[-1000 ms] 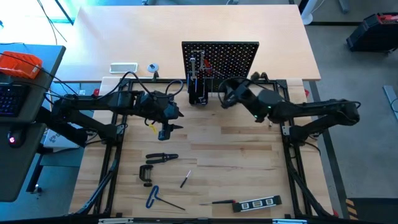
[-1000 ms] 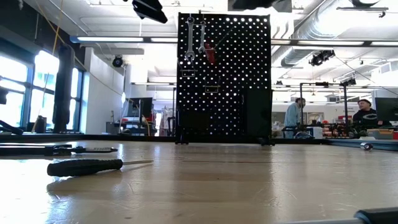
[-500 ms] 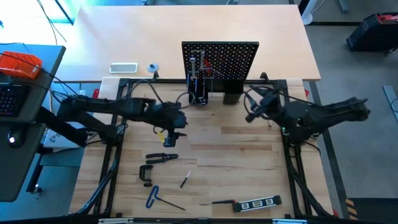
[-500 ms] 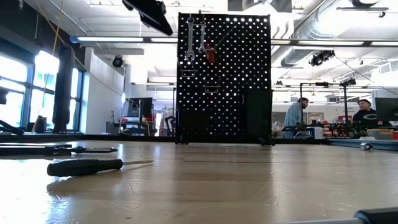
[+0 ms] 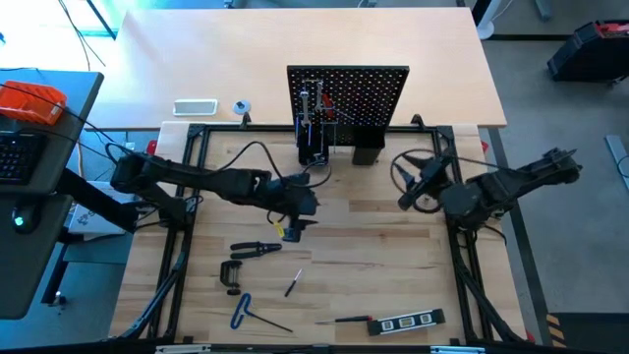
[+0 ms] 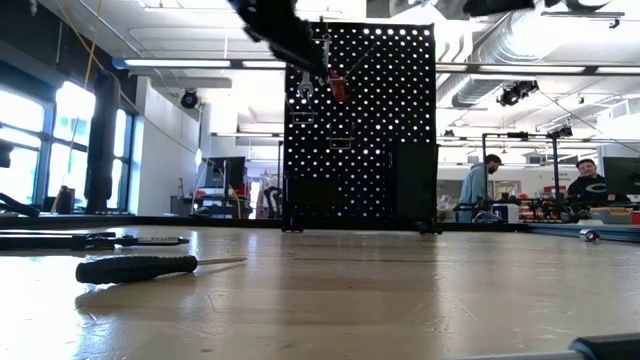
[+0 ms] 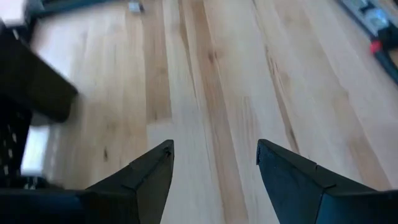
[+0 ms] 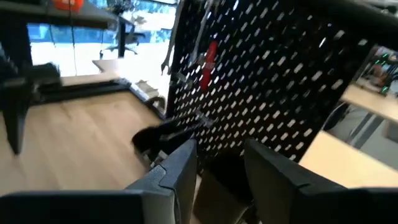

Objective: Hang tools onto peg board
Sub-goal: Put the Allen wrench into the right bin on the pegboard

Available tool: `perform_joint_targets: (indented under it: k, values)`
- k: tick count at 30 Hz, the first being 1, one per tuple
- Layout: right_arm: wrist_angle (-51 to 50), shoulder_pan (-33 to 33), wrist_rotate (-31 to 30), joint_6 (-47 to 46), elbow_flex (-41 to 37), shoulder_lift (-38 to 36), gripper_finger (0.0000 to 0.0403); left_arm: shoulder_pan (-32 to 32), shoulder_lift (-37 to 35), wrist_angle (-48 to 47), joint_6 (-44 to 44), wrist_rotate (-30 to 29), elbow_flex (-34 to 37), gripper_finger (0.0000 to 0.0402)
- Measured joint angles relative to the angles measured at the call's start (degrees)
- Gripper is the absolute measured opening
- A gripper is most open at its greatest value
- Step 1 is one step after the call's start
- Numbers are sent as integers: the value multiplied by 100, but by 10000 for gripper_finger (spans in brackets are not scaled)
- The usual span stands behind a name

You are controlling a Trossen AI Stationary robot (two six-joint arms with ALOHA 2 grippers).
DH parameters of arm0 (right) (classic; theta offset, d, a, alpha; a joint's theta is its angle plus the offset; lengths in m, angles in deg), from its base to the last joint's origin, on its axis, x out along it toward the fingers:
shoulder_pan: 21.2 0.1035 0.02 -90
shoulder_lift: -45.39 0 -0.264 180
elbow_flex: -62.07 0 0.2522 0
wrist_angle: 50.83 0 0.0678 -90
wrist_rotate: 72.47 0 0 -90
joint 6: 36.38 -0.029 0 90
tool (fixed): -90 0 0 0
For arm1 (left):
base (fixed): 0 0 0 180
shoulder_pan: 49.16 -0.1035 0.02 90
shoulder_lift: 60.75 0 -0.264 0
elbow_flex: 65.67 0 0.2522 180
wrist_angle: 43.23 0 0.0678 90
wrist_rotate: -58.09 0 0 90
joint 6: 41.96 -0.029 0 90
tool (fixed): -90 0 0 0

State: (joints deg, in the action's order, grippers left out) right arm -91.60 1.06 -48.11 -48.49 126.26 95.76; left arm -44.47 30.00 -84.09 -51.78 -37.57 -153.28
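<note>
The peg board stands upright at the table's far middle, with wrenches and a red-handled tool hanging on it. Pliers, a C-clamp, a blue hex key, two screwdrivers and a level lie flat on the near part of the table. My left gripper hovers open above bare wood, just beyond the pliers. My right gripper is open and empty, to the right of the board's base.
A white tray and a tape roll lie on the far table, left of the board. Black frame rails run along the table's sides. People stand in the room behind. Bare wood lies between the board and the tools.
My left gripper has swung toward the table's right and near edges and come down, stopping beyond the pliers. My right gripper has drawn back from the peg board toward the table's right edge and turned about its wrist. Both stay open and empty.
</note>
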Motion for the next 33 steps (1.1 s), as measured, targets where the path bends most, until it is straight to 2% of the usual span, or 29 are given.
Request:
perform_joint_targets:
  k: [4, 7, 12, 15, 18, 20, 25, 30, 33]
  values:
    - [984, -117, 76, 167, -715, 178, 131, -14, 223, 665, -204, 5, 0, 222]
    - [2681, -254, 344, 1071, -1509, 293, 131, -74, 390, 999, -290, 91, 0, 222]
    - [6789, -845, 1760, 2709, -2819, 686, 131, -269, 569, 1442, -288, 380, 0, 210]
    - [8133, -1365, 2432, 3055, -3123, 983, 131, -378, 629, 1535, -285, 420, 0, 202]
    - [8556, -2000, 3371, 3048, -3113, 1245, 131, -508, 688, 1700, -219, 616, 70, 195]
    - [8565, -2422, 3967, 2961, -2969, 1451, 131, -626, 692, 2223, -42, 749, 393, 192]
    - [8705, -3238, 4897, 2910, -2525, 2070, 131, -1004, 701, 3750, 531, 1072, 1450, 191]
    - [9075, -3811, 5301, 2755, -2104, 2787, 131, -1289, 701, 5034, 1076, 1722, 2329, 191]
    - [9427, -4091, 5473, 2716, -1902, 3255, 131, -1325, 632, 5459, 1123, 1823, 2665, 191]
